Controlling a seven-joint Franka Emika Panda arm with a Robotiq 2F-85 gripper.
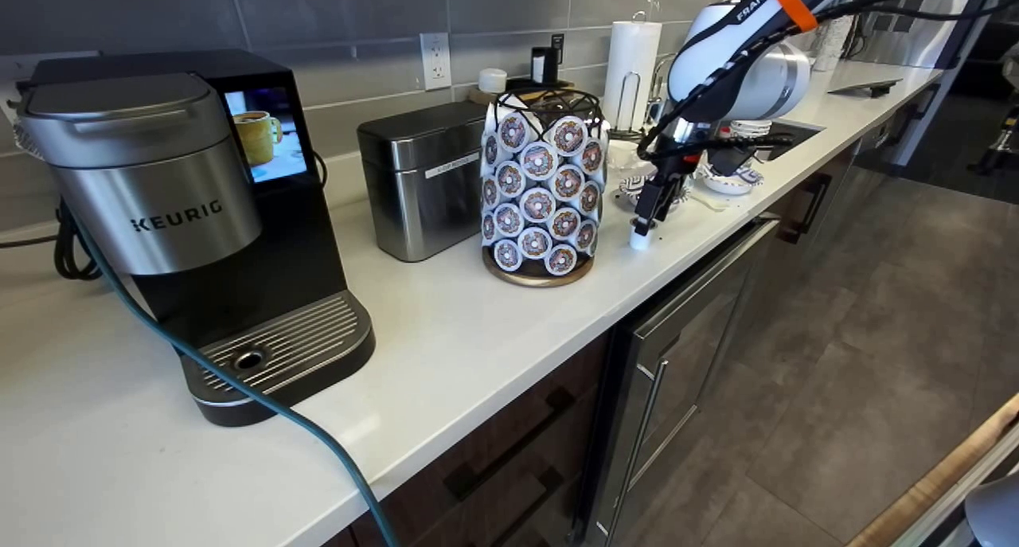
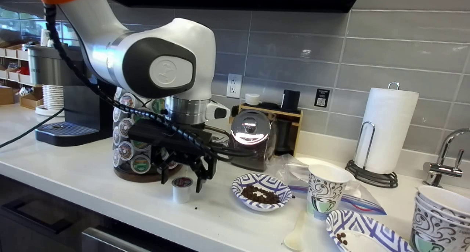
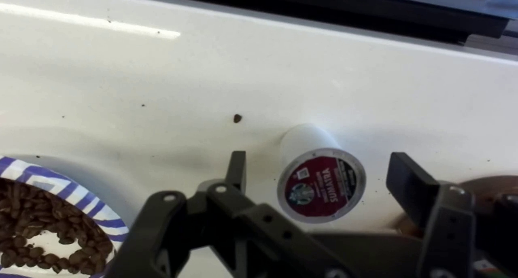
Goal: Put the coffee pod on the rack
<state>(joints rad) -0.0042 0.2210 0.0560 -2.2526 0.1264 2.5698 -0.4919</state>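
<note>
White counter (image 1: 430,332), rack (image 1: 537,189) mid-frame in an exterior view. Gripper (image 2: 181,181) is spread wide astride the coffee pod (image 3: 321,185), lid-up on the counter, right of center in the wrist view. Guessing that's for a side squeeze.

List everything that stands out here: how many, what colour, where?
Small plastic coffee pod: one, white and dark red, upright on counter.
Cylindrical wire rack: one, dark, on counter.
Round-lidded pods: many, white-rimmed, in rack.
Boxy Keurig coffee machine: one, black and silver, on counter.
Rectangular metal box: one, silver, near rack.
Patterned paper bowls: at least two, blue and white, on counter.
Roasted coffee beans: many, brown, in bowls.
Printed paper cups: several, white, near bowls.
Slim spoon: one, cream, near cups.
Paper towel roll: one, white, by wall.
Robot arm: one, white and black, over counter.
Two-fingered gripper: one, black, open, by coffee pod.
</note>
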